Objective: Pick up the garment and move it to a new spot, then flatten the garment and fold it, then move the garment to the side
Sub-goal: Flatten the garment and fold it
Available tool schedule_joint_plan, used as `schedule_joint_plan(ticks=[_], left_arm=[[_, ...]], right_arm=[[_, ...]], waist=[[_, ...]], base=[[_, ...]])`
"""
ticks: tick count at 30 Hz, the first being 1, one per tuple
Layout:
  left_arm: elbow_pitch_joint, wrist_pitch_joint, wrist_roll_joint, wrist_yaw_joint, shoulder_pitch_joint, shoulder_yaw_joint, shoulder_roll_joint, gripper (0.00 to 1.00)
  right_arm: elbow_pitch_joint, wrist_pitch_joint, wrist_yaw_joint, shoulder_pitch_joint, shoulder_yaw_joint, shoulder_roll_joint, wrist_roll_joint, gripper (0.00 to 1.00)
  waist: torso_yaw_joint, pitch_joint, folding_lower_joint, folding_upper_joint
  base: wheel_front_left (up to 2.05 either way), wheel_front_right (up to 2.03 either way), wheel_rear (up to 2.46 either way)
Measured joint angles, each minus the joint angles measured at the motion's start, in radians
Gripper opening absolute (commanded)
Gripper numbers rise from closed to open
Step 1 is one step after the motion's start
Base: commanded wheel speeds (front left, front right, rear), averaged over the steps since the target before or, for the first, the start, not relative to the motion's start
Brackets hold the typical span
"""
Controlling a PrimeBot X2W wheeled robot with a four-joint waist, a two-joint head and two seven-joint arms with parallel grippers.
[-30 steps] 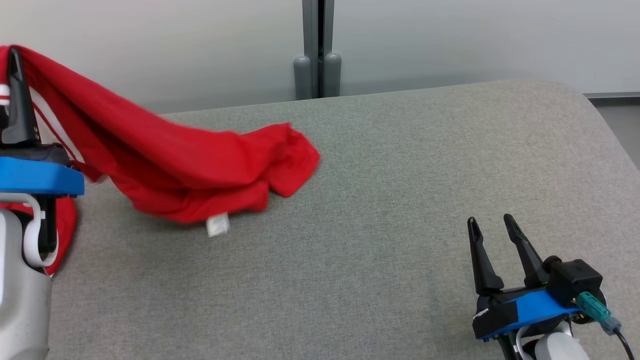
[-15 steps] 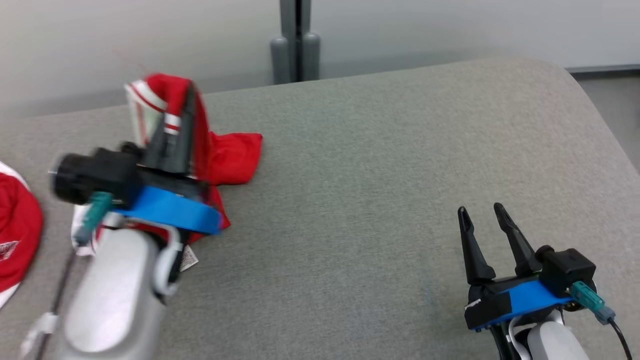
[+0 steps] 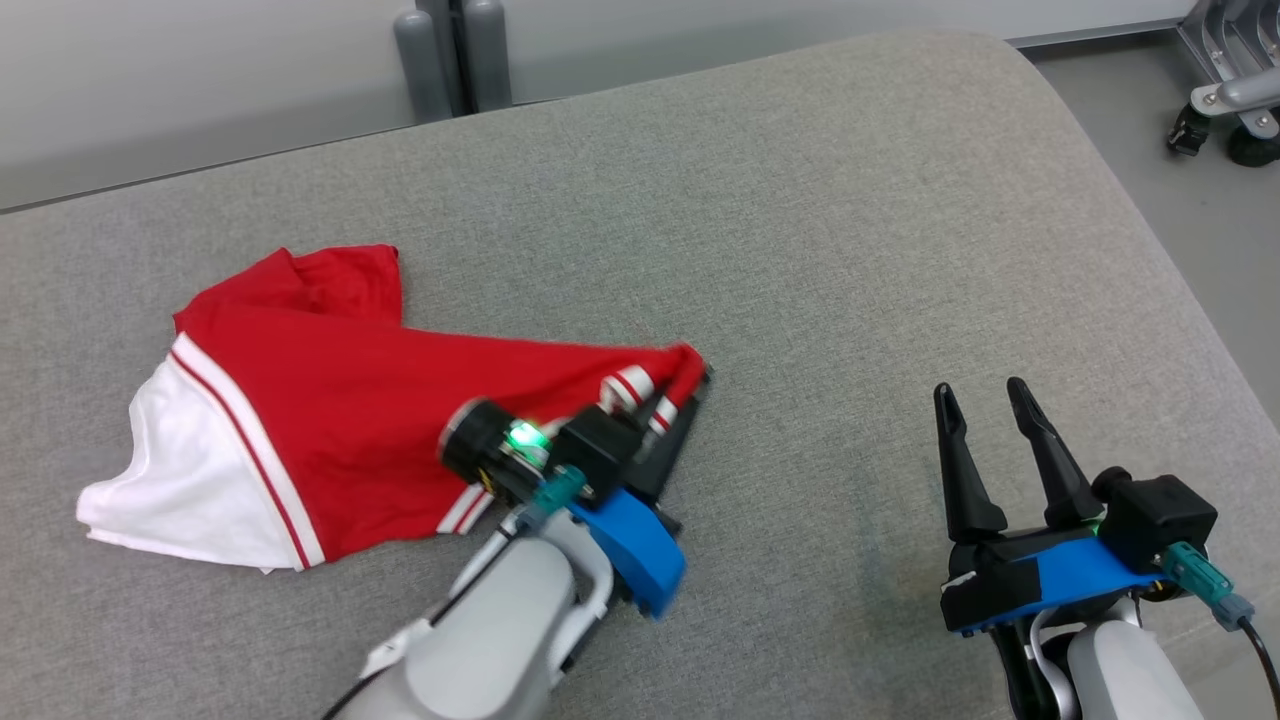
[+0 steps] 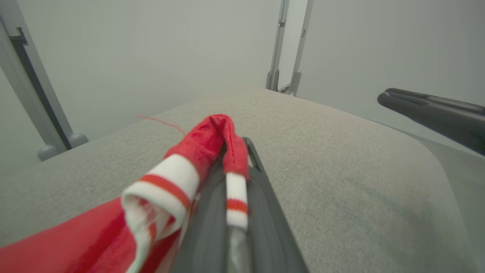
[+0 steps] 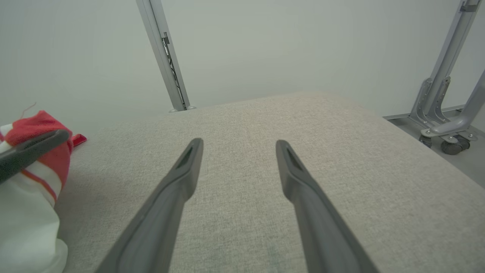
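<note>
Red garment [image 3: 380, 400], white panel, striped trim; left end effector [image 3: 700, 380] pinching it; right end effector [image 3: 980, 388] spread.

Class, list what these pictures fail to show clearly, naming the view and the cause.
Head view: part of the garment, behind the wrist of the left claw.
Left wrist view: most of the garment, cut by the bottom edge.
Right wrist view: the wheeled frame, cut by the right edge.

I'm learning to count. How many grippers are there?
2. The left gripper, mid-picture, is shut on the shirt; the right gripper is open, lower right.
</note>
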Motion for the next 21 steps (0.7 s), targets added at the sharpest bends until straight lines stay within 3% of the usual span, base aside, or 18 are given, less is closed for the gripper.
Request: schedule_joint_plan(ticks=[7, 11, 12, 13, 21], left_arm=[[0.017, -0.01, -0.098, -0.001, -0.004, -0.288, -0.011, 0.0], [-0.003, -0.011, -0.165, -0.001, -0.018, -0.388, -0.012, 0.0], [-0.003, -0.011, -0.178, -0.001, -0.022, -0.402, -0.011, 0.34], [-0.002, -0.011, -0.189, -0.001, -0.026, -0.409, -0.011, 0.99], [-0.018, -0.011, -0.224, 0.03, -0.053, -0.393, -0.012, 1.0]], right_arm=[[-0.002, 0.0, 0.0, -0.007, -0.016, 0.0, -0.002, 1.0], [-0.001, 0.0, 0.0, -0.013, -0.007, 0.0, -0.004, 1.0], [-0.001, 0.0, 0.0, -0.013, -0.004, 0.0, -0.004, 1.0], [0.0, 0.0, 0.0, -0.013, 0.0, 0.0, -0.004, 1.0], [0.007, 0.0, 0.0, 0.005, -0.021, 0.0, -0.016, 1.0]], waist=[[-0.005, 0.004, -0.0001, 0.0], [0.002, -0.004, -0.0001, -0.0001], [0.004, -0.007, -0.0001, 0.0], [0.004, -0.009, -0.0001, -0.0001], [0.054, -0.054, -0.0001, 0.0]], base=[[0.0, 0.0, 0.0], [0.0, 0.0, 0.0], [0.0, 0.0, 0.0], [0.0, 0.0, 0.0], [0.0, 0.0, 0.0]])
